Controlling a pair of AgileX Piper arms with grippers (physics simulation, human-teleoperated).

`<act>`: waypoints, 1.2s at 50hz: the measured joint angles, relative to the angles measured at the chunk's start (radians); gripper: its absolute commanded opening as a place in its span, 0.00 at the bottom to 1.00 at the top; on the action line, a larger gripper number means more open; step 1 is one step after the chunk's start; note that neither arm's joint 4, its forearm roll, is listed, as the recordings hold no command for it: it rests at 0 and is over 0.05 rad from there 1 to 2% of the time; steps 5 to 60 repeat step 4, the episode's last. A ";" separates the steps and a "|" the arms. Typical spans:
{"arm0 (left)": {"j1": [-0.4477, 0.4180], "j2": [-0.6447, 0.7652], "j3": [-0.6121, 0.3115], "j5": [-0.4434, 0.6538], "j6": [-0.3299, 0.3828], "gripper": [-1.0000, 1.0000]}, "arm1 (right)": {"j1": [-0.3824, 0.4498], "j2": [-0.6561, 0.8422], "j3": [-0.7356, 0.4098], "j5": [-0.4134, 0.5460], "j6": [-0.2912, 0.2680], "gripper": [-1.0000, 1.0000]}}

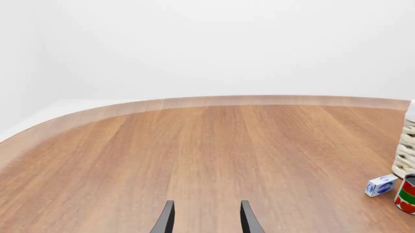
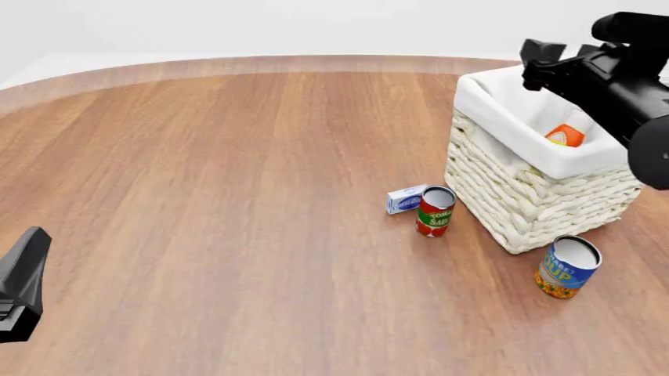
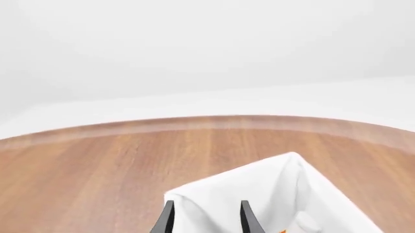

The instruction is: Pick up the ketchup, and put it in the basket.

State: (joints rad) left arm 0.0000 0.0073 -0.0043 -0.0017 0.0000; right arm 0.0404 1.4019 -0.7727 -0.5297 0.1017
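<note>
On the tabletop: label-by-label account of what lies on the wood (image 2: 209, 196).
Basket: the cream wicker basket (image 2: 522, 200) stands at the right side of the front view, its white cloth lining folded over the rim; one white corner of it shows in the right wrist view (image 3: 272, 189), and a strip of its woven wall in the left wrist view (image 1: 405, 150).
Ketchup: a piece of the red-orange ketchup (image 2: 565, 135) with some white on it shows inside the basket, below the rim; the rest is hidden by the lining and the arm.
Right gripper: the right gripper (image 3: 204, 216) sits above the basket, its two dark fingers set apart with nothing between them, only the cloth behind.
Left gripper: the left gripper (image 1: 206, 218) is low over bare wood at the near left, fingers parted and holding nothing.
Tomato can: the red-and-green tomato can (image 2: 435, 211) stands just beside the basket's near-left corner.
Small box: a white-and-blue box (image 2: 406, 199) lies touching or almost touching the tomato can.
Soup can: the blue-and-orange soup can (image 2: 568, 267) stands in front of the basket.
</note>
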 measured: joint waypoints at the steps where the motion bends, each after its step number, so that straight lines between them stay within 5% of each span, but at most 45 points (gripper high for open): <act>1: 0.000 0.000 0.000 0.000 0.000 1.00 | 0.003 -0.001 0.001 -0.001 0.002 1.00; 60: 0.000 0.000 0.000 0.000 0.000 1.00 | 0.010 -0.004 0.003 -0.005 0.007 1.00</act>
